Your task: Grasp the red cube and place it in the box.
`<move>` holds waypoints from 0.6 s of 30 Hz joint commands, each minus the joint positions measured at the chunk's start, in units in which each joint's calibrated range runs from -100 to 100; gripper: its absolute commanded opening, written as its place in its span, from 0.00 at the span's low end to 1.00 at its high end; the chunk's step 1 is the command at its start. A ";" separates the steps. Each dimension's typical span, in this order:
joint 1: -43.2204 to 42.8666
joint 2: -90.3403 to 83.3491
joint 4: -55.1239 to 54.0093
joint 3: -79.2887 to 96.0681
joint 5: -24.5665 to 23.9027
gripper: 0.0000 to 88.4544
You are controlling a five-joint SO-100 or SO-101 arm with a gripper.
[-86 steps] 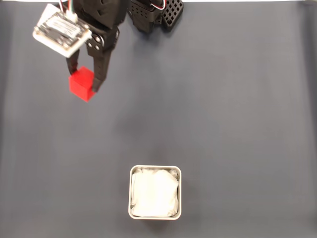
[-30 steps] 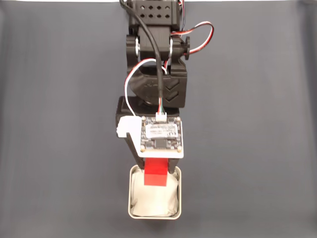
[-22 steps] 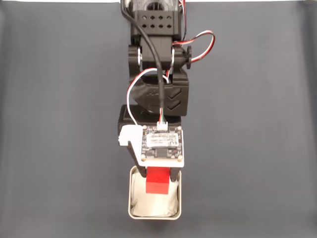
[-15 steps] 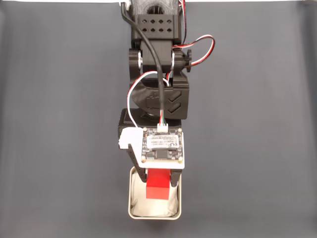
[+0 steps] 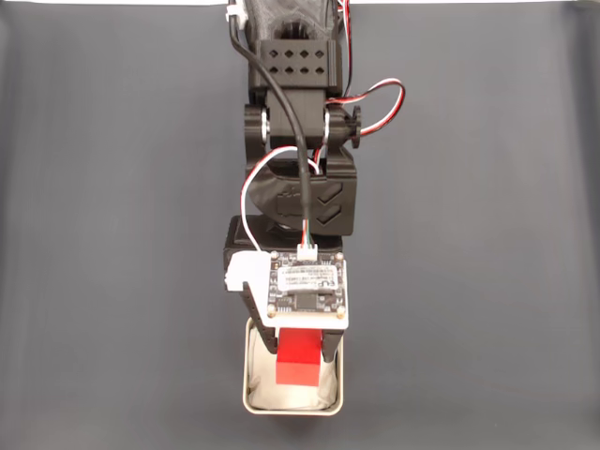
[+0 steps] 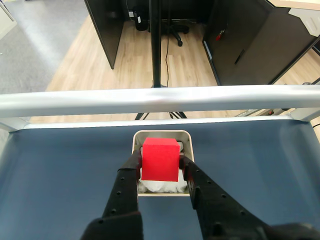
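The red cube (image 5: 298,357) (image 6: 160,158) is held between my black fingers (image 6: 131,170), directly above the box (image 5: 257,401) with its pale rim and white papery lining. My gripper (image 5: 298,352) (image 6: 160,167) is shut on the cube's two sides. In the wrist view the box (image 6: 162,134) sits just behind and below the cube, and its lining shows under the cube. In the fixed view the arm and a circuit board (image 5: 305,286) cover the box's upper rim. Whether the cube touches the lining I cannot tell.
A dark grey mat (image 5: 469,234) covers the table around the box. A metal rail (image 6: 160,100) runs along the table's far edge in the wrist view, with a wooden floor and dark furniture beyond it.
The arm swung from the far left to the middle, carrying the cube over the box. During the last second it has stretched further and the cube has sunk towards the lining.
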 commanded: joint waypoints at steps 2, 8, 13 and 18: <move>0.15 -0.74 -1.51 -2.75 0.00 0.11; 0.15 -0.65 -1.51 -2.65 0.05 0.11; 0.15 -0.65 -1.59 -2.65 -0.10 0.12; 0.86 -1.08 -1.18 -1.38 0.59 0.30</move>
